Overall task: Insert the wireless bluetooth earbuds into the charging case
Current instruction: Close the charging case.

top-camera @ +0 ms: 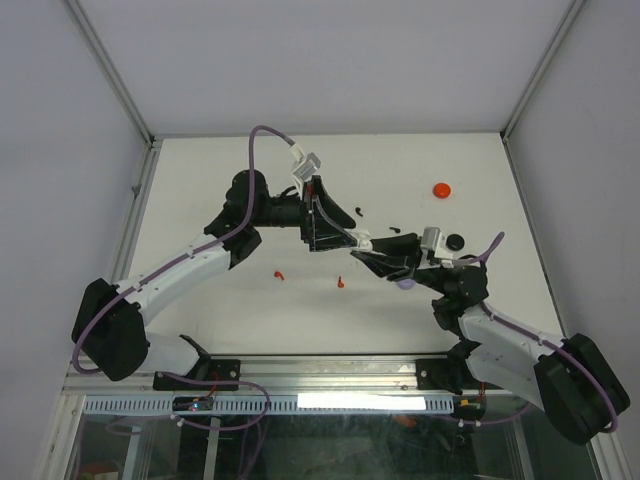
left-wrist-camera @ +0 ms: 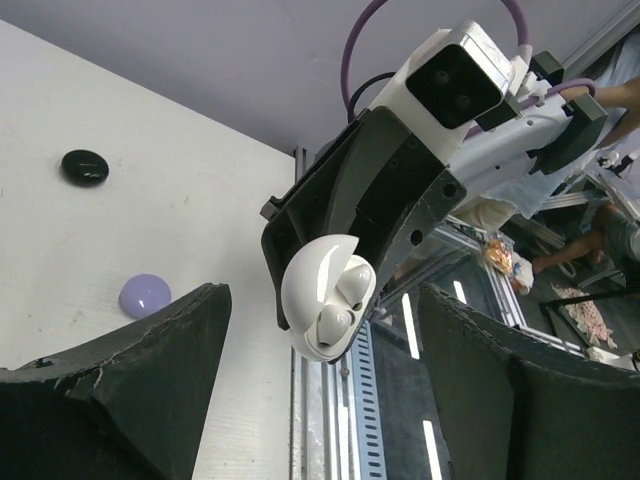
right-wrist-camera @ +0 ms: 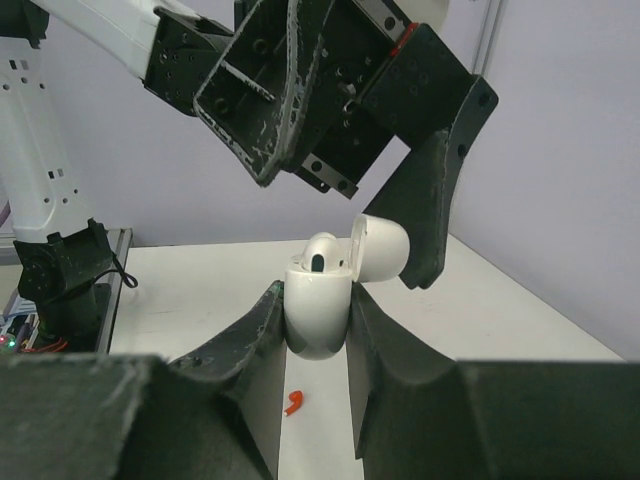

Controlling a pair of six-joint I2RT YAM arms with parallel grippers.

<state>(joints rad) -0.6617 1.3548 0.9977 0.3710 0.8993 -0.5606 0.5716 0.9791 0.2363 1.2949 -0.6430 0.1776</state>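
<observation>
1. Right wrist view: your right gripper [right-wrist-camera: 318,296] clamps the white charging case [right-wrist-camera: 318,330] by its lower body. The jaws are drawn in narrow and snug on both sides, and the case is upright and lifted clear of the table [right-wrist-camera: 200,290].
2. The lid [right-wrist-camera: 382,246] is hinged open to one side. A white earbud [right-wrist-camera: 320,252] sits in the mouth of the case, its head standing a little above the rim. The left wrist camera shows two white buds side by side in the wells.
3. Your left gripper [left-wrist-camera: 322,292] hovers just beyond the case with its jaws spread wide, holding nothing. One finger [right-wrist-camera: 440,190] stands close behind the lid. You cannot tell from these views whether it touches.
4. By the look of it, the white pair is in, and the step in hand is seating the buds and shutting the lid. Hold the right grip steady and low so it does not block the hinge. Check first that the raised bud is fully down. Then bring a single left finger onto the back of the lid and push along the hinge's arc, not sideways. A skewed push could twist the case in the jaws or flick a bud out.
5. A red earbud [right-wrist-camera: 294,402] lies loose on the table below the case. The top external view shows black earbuds [top-camera: 358,210] also loose, with the red case [top-camera: 442,189] and black case [top-camera: 455,241] well apart. A lilac case [left-wrist-camera: 147,296] rests near your right arm.
</observation>
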